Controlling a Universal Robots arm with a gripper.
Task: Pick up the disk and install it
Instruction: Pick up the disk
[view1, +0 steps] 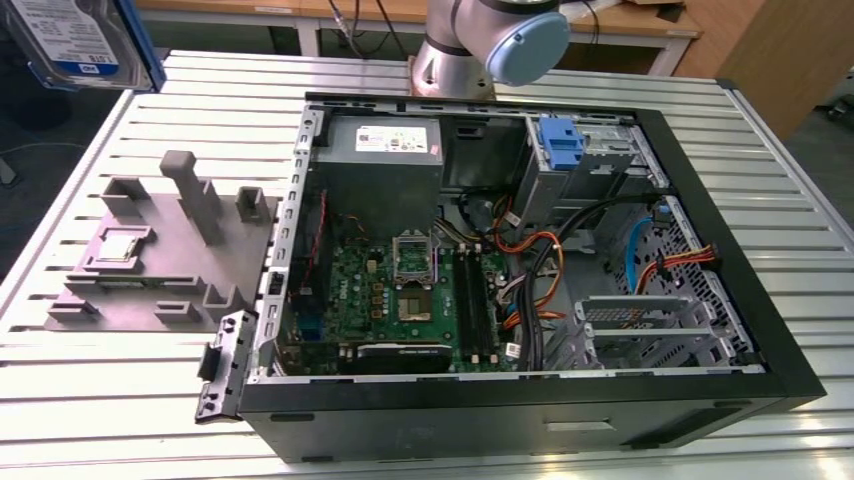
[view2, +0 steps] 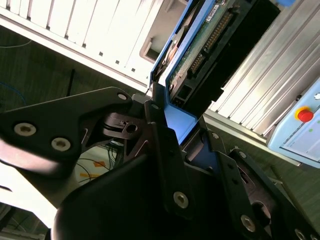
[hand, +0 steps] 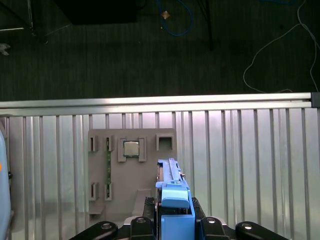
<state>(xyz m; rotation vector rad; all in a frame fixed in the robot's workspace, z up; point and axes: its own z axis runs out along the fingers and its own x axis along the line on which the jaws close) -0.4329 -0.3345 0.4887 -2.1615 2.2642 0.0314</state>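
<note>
Claw (hand: 175, 222) is closed tight on the disk (hand: 172, 182), pinching it by its blue frame. Disk sits edge-up in the claw, lifted clear above the grey plate (hand: 132, 170), not touching it.

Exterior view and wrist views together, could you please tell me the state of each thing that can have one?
disk: held up off the table, clamped in the gripper.
gripper: shut on the disk's blue frame.
computer case: lying flat, side panel off, interior exposed.
grey fixture: on the table, processor chip seated in one pocket.
blue bracket: upright in the case's bay.
</note>
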